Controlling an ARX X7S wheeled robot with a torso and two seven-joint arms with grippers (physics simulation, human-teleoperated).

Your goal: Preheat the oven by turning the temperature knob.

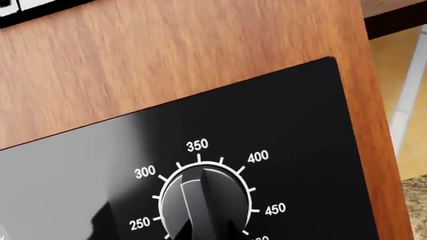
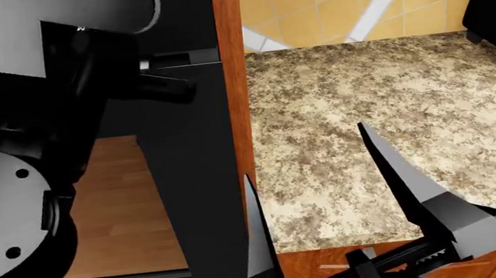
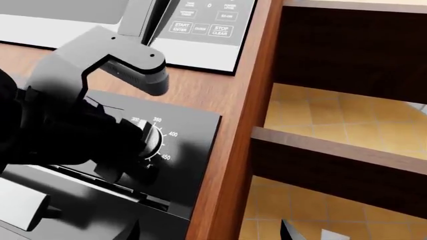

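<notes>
Wood-grain cabinetry frames the oven's glossy black control panel (image 1: pixel 253 130); left wrist view: silver-grey tapered temperature knob (image 1: pixel 200 205) points near 350.
Head view: right gripper (image 2: pixel 310 153) fingers apart over the speckled table.
Right wrist view: left gripper (image 3: pixel 137 147) at the knob, fingers' state indeterminate.
Judgement: turning step; next needs controlled wrist rotation.

We see the oven (image 1: pixel 280 125) panel as glossy black, smooth like glass, mirroring pale light, with crisp white printed marks. The knob (image 1: pixel 200 200) looks like satin grey metal or plastic; we cannot tell which. Around it the cabinet (image 1: pixel 167 55) shows warm, smooth wood grain with a soft sheen. In the head view the counter (image 2: pixel 364 99) looks like speckled brown stone, matt, and the wall tiles (image 2: pixel 308 8) are plain yellow. The right gripper (image 2: pixel 323 193) looks like matt dark plastic or metal, its fingers (image 2: pixel 400 178) greying at the edges.
</notes>
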